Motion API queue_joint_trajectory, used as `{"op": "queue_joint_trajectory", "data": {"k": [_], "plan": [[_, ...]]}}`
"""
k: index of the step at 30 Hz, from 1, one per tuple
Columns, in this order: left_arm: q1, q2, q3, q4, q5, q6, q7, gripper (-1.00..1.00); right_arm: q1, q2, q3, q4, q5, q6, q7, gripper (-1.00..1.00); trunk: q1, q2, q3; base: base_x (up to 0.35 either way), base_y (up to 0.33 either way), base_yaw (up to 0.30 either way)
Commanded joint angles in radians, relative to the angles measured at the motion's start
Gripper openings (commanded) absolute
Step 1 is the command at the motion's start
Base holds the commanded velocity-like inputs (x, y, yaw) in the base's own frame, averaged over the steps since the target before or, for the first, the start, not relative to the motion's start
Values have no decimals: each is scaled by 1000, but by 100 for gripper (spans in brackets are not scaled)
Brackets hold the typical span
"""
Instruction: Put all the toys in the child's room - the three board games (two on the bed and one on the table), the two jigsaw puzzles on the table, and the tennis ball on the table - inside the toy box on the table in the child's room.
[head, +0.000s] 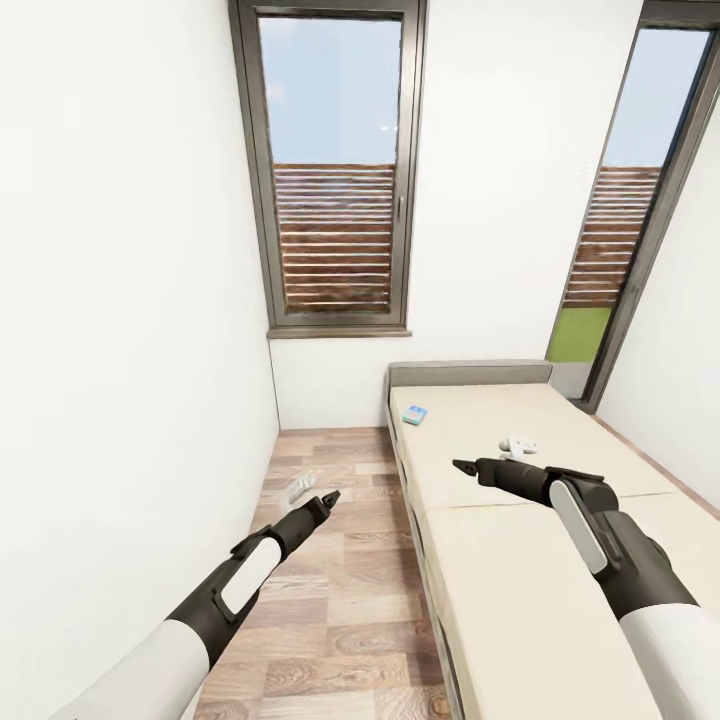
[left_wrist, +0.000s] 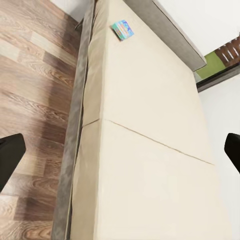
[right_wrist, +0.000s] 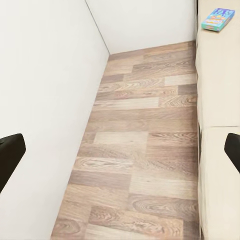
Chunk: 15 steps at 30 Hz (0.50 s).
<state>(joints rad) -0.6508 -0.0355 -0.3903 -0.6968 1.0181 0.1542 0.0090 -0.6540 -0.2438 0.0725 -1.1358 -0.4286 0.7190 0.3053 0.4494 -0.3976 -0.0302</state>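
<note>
— Board game (head: 415, 415): where is it?
— On the bed (head: 520, 560), near the headboard (head: 470, 373); a flat blue box with a colourful lid.
— Around it?
— Only bare mattress, and bare wood floor (head: 300, 487) beside the bed.
— Your grippers?
— Left gripper (head: 328, 499) and right gripper (head: 462, 466) both hang in the air with nothing in them; the wrist views show each one's fingers spread wide.

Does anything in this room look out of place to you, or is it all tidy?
Mostly tidy. On the bed, a colourful box sits askew near the headboard, with nothing beside it.
</note>
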Motion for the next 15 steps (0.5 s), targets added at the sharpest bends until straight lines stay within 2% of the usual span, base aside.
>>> {"op": "queue_joint_trajectory", "data": {"k": [1,15], "plan": [[-1,0,-1,0,8,2,1,100,-1,-1,1,0,1,4,2,100,1,-2,-2,0,0,0],[-5,11,11,45,10,-52,52,100,1,11,33,27,1,2,3,100,1,-2,-3,0,0,0]]}}
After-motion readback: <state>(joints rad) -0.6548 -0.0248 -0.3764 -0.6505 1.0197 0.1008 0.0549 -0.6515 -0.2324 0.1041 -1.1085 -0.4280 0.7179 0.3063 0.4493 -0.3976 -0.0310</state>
